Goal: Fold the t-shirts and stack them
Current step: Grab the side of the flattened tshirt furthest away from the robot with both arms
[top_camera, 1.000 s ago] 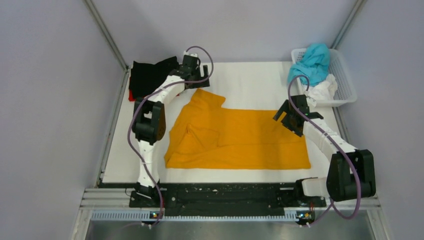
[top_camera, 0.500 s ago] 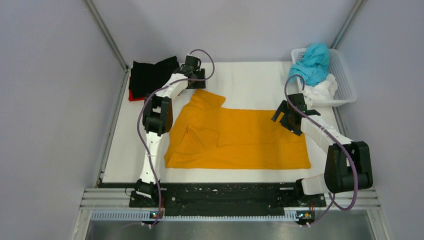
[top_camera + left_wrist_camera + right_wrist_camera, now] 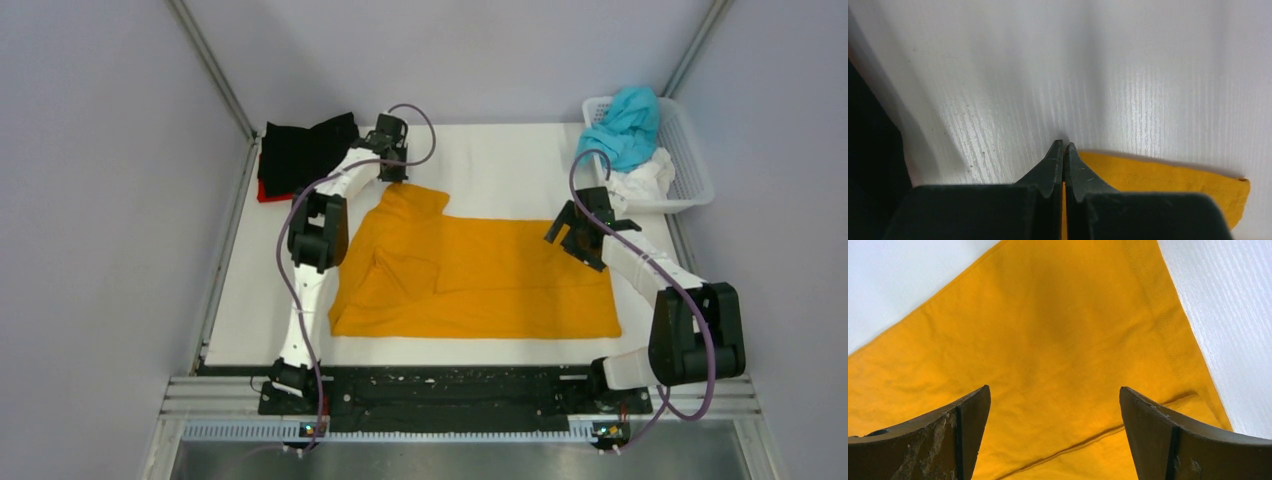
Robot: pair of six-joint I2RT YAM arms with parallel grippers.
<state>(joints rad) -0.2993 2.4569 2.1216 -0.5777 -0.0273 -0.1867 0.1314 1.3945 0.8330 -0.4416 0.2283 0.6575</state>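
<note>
The orange t-shirt [image 3: 490, 275] lies spread flat across the middle of the table, one sleeve folded in on its left half. My left gripper [image 3: 395, 178] is down at the shirt's far left sleeve. In the left wrist view my left gripper [image 3: 1064, 145] is shut, with a thin strip of the orange t-shirt [image 3: 1168, 175] pinched between its jaws. My right gripper [image 3: 572, 232] hovers over the shirt's far right corner. From the right wrist, my right gripper [image 3: 1054, 388] is wide open above the orange t-shirt [image 3: 1048, 330], holding nothing.
A folded black t-shirt [image 3: 300, 150] lies on a red t-shirt [image 3: 268, 192] at the far left corner. A white lattice basket [image 3: 695, 150] at the far right holds a teal t-shirt [image 3: 628, 122] and a white t-shirt [image 3: 645, 180].
My left gripper has gone from open to shut on the edge of the orange sleeve. The right arm shifted slightly inward early on, then stayed still and open.
</note>
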